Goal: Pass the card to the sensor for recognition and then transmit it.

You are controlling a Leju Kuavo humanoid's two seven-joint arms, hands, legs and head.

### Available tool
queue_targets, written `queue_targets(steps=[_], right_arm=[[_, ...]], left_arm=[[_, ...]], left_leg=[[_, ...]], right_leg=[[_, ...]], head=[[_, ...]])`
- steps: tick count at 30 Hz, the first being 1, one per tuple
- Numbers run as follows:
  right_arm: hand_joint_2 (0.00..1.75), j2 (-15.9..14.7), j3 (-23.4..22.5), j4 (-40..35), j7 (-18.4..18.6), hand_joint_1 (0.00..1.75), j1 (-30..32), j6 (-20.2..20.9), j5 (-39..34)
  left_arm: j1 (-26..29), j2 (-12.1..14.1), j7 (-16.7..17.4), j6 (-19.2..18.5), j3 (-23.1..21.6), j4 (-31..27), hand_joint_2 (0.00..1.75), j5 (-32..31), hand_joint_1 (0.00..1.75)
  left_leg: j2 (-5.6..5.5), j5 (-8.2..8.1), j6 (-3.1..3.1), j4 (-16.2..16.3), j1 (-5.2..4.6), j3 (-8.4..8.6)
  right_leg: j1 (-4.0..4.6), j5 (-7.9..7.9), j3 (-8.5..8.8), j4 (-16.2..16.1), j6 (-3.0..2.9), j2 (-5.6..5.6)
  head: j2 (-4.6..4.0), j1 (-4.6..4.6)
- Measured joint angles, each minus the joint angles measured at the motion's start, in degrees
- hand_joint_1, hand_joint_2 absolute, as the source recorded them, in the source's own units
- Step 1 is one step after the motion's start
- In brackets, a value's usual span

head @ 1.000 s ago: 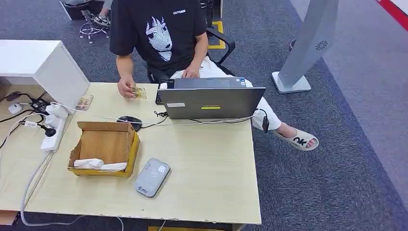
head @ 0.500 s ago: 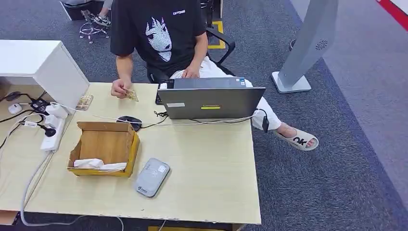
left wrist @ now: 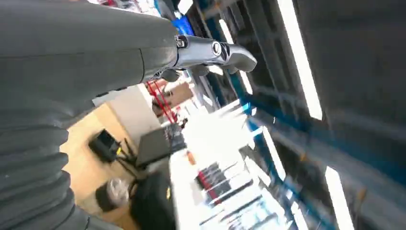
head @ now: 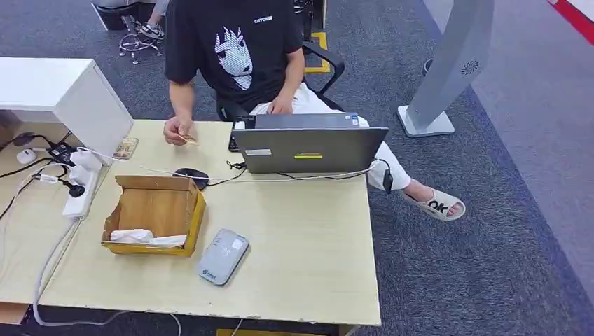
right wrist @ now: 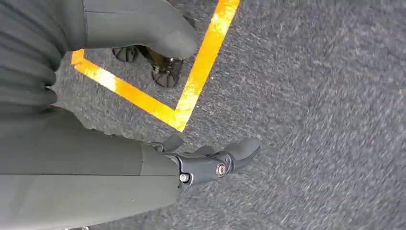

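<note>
A person in a black T-shirt sits behind the table and holds a small yellowish card (head: 188, 139) in one hand (head: 177, 130), just above the tabletop at its far side. A second card (head: 126, 147) lies flat near the white cabinet. The grey sensor device (head: 222, 257) lies on the table near its front edge, beside the cardboard box (head: 150, 213). My left hand (left wrist: 210, 50) is raised, fingers stretched out and holding nothing; that view is blurred. My right hand (right wrist: 210, 163) hangs over grey carpet, its fingers apart and empty.
A grey laptop (head: 308, 148) stands open at the table's far side, with a cable and a black mouse (head: 190, 174) beside it. A power strip (head: 76, 187) and plugs lie at the left. A white cabinet (head: 66, 94) and a grey floor stand (head: 452, 66) flank the table (head: 301, 238).
The person's hand has drawn the card left and tilted it nearly edge-on. The whole picture has shifted slightly, so the camera moved a little.
</note>
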Motion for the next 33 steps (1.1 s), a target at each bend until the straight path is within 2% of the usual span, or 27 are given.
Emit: queue_targets(steps=[1, 3, 6, 9, 12, 16, 20, 26, 33], right_arm=[[1.75, 0.0, 0.4, 0.0, 1.0, 0.00, 0.0, -0.3, 0.7], [1.75, 0.0, 1.2, 0.1, 4.3, 0.00, 0.0, -0.5, 1.7], [1.75, 0.0, 1.7, 0.2, 5.0, 0.00, 0.0, 0.4, 1.5], [1.75, 0.0, 1.8, 0.3, 5.0, 0.00, 0.1, 0.5, 1.4], [1.75, 0.0, 1.8, 0.4, 4.4, 0.00, 0.3, 1.0, 1.4], [1.75, -0.6, 1.9, 0.4, 4.6, 0.00, 0.3, 2.8, 1.4], [1.75, -0.7, 2.1, 0.4, 5.5, 0.00, 0.6, 3.0, 1.4], [1.75, -0.8, 2.2, 0.4, 5.7, 0.00, 0.8, 3.5, 1.6], [1.75, -1.1, 2.2, 0.4, 6.1, 0.00, 0.9, 3.7, 1.4]], left_arm=[[-2.4, 1.9, 2.2, -0.1, -3.2, 2.7, 1.75, -4.2, 0.00], [-8.6, 4.0, 5.2, 1.0, -8.6, 9.3, 1.75, -10.0, 0.00], [-14.8, 5.3, 6.8, 5.5, -14.6, 17.7, 1.75, -16.0, 0.00], [-17.1, 5.7, 7.1, 7.5, -18.6, 22.7, 1.75, -17.1, 0.00], [-18.3, 5.9, 7.0, 7.1, -20.8, 25.7, 1.75, -17.3, 0.00], [-19.6, 4.1, 6.4, 9.8, -25.0, 30.9, 1.75, -20.3, 0.00], [-20.1, 3.2, 6.6, 10.7, -27.9, 34.1, 1.75, -21.1, 0.00], [-20.3, 2.7, 6.7, 10.6, -29.9, 35.4, 1.75, -20.6, 0.00], [-21.0, 2.2, 7.8, 8.6, -32.6, 35.7, 1.75, -20.7, 0.02]], left_leg=[[0.02, 0.06, -0.04, 0.0, 0.01, 0.01], [-0.02, 0.26, -0.01, 0.0, 0.02, -0.11], [0.18, 0.33, -0.09, 0.0, 0.01, -0.19], [0.46, 0.30, -0.07, 0.0, -0.03, -0.19], [0.44, 0.25, 0.00, 0.0, -0.05, -0.21], [0.35, 0.24, 0.03, 0.0, -0.06, -0.28], [0.54, 0.23, 0.03, 0.0, -0.06, -0.29], [0.52, 0.24, 0.03, 0.0, -0.04, -0.32], [0.52, 0.24, 0.03, 0.0, -0.04, -0.32]], right_leg=[[0.00, 0.12, -0.09, 0.0, -0.04, 0.03], [0.02, 0.21, 0.02, 0.0, 0.03, 0.01], [0.01, 0.43, 0.02, 0.0, -0.03, 0.22], [-0.01, 0.43, -0.07, 0.0, -0.02, 0.52], [-0.02, 0.42, -0.16, 0.0, -0.01, 0.52], [-0.03, 0.40, -0.13, 0.0, 0.02, 0.43], [-0.03, 0.45, -0.21, 0.0, 0.04, 0.58], [-0.01, 0.45, -0.25, 0.0, 0.04, 0.58], [-0.01, 0.45, -0.26, 0.0, 0.04, 0.58]], head=[[0.00, -0.02], [0.00, -0.04], [0.00, -0.07], [0.00, -0.07], [0.00, -0.07], [0.00, -0.02], [0.00, -0.02], [0.00, -0.04], [0.00, -0.02]])
